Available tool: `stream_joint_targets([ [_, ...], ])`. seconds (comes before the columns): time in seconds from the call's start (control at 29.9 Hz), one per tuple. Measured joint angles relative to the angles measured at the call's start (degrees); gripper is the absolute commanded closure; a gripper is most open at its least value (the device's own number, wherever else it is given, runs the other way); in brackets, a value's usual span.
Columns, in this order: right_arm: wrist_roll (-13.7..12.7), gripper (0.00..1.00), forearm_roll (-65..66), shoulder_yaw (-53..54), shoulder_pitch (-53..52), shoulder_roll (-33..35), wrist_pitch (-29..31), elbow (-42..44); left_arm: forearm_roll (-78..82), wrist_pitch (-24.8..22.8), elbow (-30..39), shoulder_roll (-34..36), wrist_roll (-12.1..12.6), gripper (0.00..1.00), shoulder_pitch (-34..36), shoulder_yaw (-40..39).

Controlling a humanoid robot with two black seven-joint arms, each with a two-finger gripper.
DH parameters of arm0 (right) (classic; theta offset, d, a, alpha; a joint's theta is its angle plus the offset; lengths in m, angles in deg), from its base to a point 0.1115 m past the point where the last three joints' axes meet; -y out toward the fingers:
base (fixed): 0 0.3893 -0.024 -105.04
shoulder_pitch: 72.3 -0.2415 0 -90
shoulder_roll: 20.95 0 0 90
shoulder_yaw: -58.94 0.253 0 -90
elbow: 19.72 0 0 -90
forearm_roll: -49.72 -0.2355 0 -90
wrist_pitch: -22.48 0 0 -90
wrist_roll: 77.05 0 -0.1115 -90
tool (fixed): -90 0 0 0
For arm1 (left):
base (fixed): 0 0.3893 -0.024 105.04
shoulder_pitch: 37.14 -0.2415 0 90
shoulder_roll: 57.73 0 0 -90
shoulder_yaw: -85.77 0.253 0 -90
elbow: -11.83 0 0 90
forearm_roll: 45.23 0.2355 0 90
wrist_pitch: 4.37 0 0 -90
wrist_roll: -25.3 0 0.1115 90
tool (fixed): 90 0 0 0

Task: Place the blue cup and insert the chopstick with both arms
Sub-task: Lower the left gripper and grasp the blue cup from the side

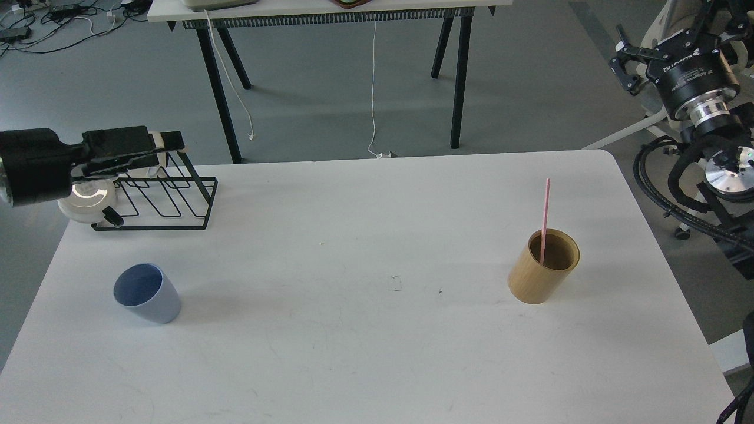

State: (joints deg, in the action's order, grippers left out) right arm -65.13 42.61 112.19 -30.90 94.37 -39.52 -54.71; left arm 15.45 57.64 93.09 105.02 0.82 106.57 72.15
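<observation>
The blue cup (147, 293) stands upright and empty at the table's front left. The pink chopstick (545, 213) stands leaning in a tan bamboo-coloured cylinder (542, 274) at the right of the table. My left gripper (169, 141) reaches in from the left, level with the wire rack's top and well behind the cup; its fingers are seen side-on and cannot be told apart. My right gripper (618, 57) hangs off the table's back right corner, open and empty, far above and right of the chopstick.
A black wire rack (171, 197) with two white cups stands at the back left, partly behind my left arm. The white table (377, 341) ends near the rack. A second table stands behind. Cables hang at the right.
</observation>
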Motion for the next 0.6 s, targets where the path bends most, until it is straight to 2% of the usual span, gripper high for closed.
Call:
stream_joint_targets([
  [0.23, 0.0, 0.00, 0.0, 0.0, 0.1, -0.3, 0.0, 0.0, 11.3, 1.3, -0.2, 2.1, -1.0, 0.10, -4.6, 2.3],
  [0.43, 0.1, 0.00, 0.0, 0.1, 0.3, -0.3, 0.0, 0.1, 17.5, 10.9, -1.6, 1.8, -3.2, 0.14, -9.0, 6.2],
  [0.6, 0.4, 0.00, 0.0, 0.1, 0.4, -0.5, 0.0, 0.1, 21.0, 19.6, -6.0, -0.5, -3.5, 0.14, -13.2, 11.1],
])
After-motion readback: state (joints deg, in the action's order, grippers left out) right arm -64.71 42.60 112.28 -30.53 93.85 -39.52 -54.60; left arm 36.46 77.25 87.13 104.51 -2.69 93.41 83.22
